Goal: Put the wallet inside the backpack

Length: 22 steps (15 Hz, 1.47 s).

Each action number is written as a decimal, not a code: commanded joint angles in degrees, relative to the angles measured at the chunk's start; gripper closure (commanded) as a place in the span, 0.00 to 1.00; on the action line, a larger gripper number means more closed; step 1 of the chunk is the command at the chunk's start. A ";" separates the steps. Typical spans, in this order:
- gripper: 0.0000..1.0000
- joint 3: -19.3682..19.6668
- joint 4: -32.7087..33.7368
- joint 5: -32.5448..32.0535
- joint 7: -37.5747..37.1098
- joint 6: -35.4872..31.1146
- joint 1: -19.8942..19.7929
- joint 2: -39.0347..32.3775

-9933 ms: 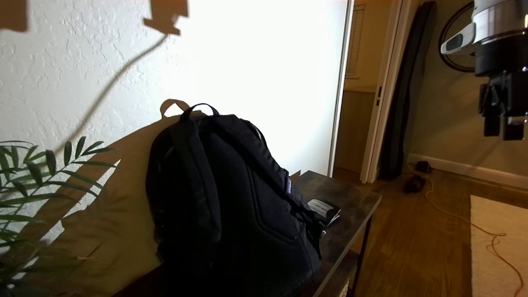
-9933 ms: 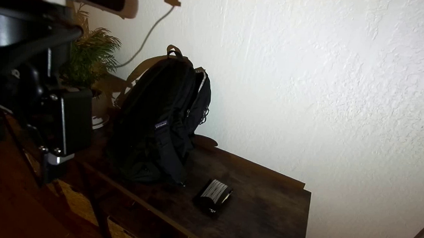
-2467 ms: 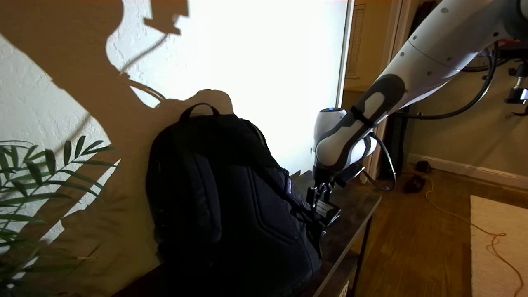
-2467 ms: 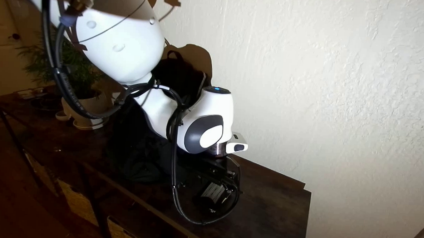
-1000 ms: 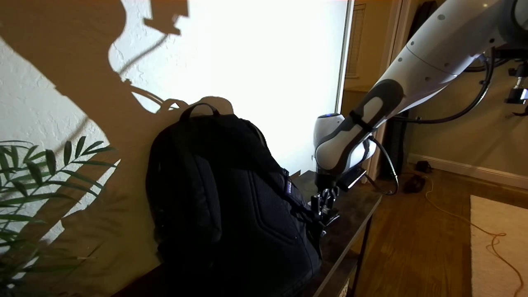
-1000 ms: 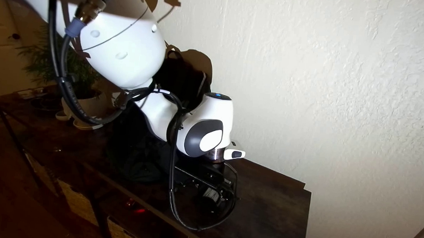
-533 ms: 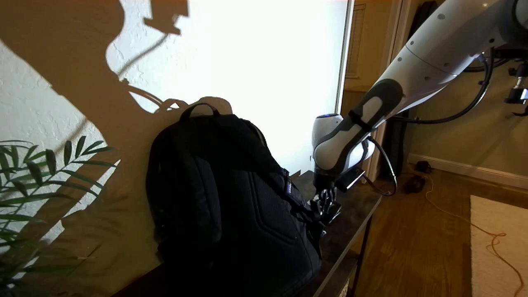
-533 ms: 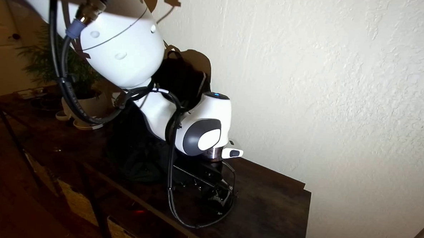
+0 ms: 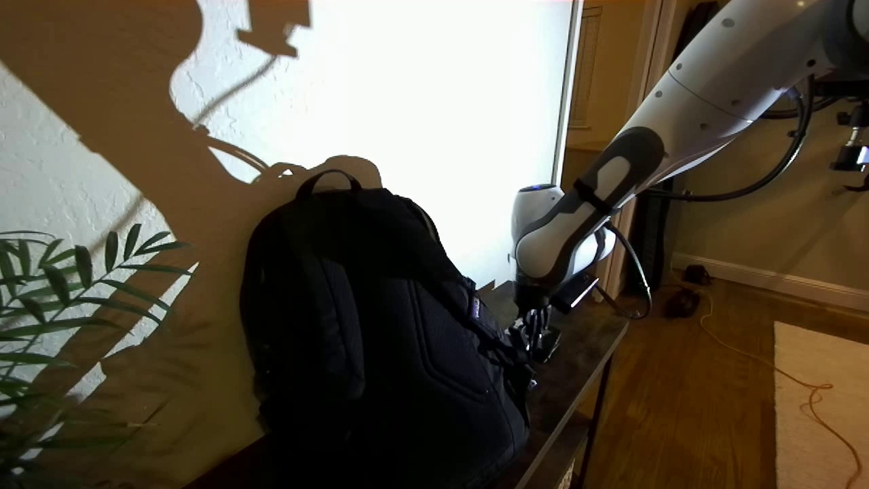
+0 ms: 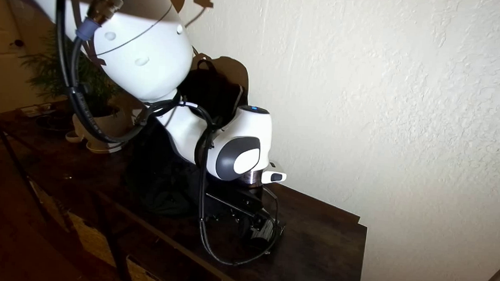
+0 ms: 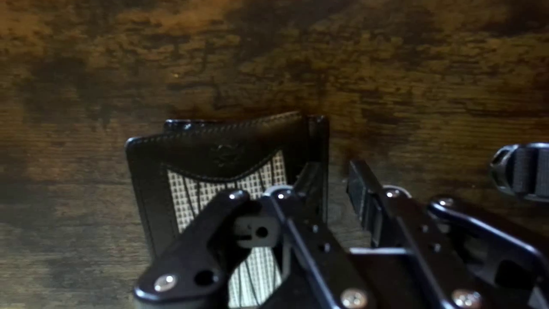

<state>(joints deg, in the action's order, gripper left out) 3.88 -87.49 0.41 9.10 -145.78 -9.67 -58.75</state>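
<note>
In the wrist view the wallet (image 11: 227, 154), dark leather with a light woven face, lies flat on the wooden table. My gripper (image 11: 332, 174) is over its right edge, jaws partly spread with a gap: one finger (image 11: 309, 182) is above the wallet, the other (image 11: 362, 193) over bare wood beyond it. Whether either finger touches the wallet I cannot tell. In an exterior view some of the wallet's striped face (image 10: 263, 230) shows under the arm's cables. Upright against the wall stands the black backpack (image 9: 380, 319), close beside the gripper; its opening is mostly hidden by the arm.
A strap end with a buckle (image 11: 521, 171) reaches in from the right in the wrist view. The table (image 10: 313, 240) has its front edge near the gripper, and the wall (image 10: 382, 100) rises behind. A potted plant (image 9: 75, 285) stands past the backpack.
The jaws are moving apart. In an exterior view the wallet has shifted a little to the right, and the arm has risen slightly since half a second ago.
</note>
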 commanded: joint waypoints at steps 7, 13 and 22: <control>0.03 1.58 -7.61 -1.95 -1.95 -0.05 1.34 10.85; 0.00 4.48 -5.30 -3.07 -5.62 0.20 2.30 9.08; 0.00 7.36 -4.03 -3.39 -15.04 0.79 5.03 5.95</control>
<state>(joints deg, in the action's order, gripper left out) 10.43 -90.93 -2.02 -3.21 -145.46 -5.66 -52.51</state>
